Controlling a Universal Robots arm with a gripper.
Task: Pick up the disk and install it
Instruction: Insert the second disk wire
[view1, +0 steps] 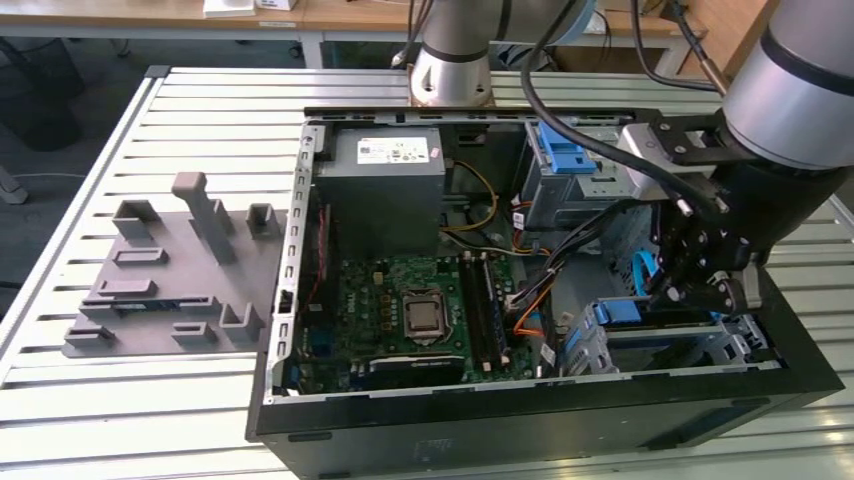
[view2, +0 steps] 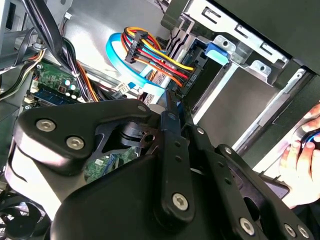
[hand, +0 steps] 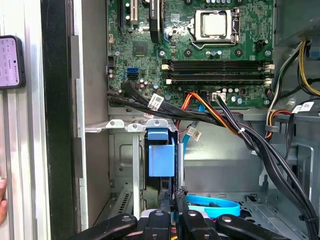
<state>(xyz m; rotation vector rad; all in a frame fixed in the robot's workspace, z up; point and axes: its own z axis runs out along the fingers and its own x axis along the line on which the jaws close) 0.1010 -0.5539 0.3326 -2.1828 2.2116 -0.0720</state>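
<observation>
Disk (hand: 161, 157) stands on edge in bay, gripper (hand: 172, 210) just beside.

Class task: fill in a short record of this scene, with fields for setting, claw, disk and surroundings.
Setting: open computer case lying on a slatted metal table
Claw: the claw is inside the case, at the disk's edge
Disk: the disk stands on edge in the drive cage
Surroundings: motherboard; grey fixture beside the case

No text can be read: print on the white sticker (view1: 394, 151) of the power-supply box (view1: 384, 195) and on the cable tags (hand: 156, 102) is too small to be made out.
</observation>
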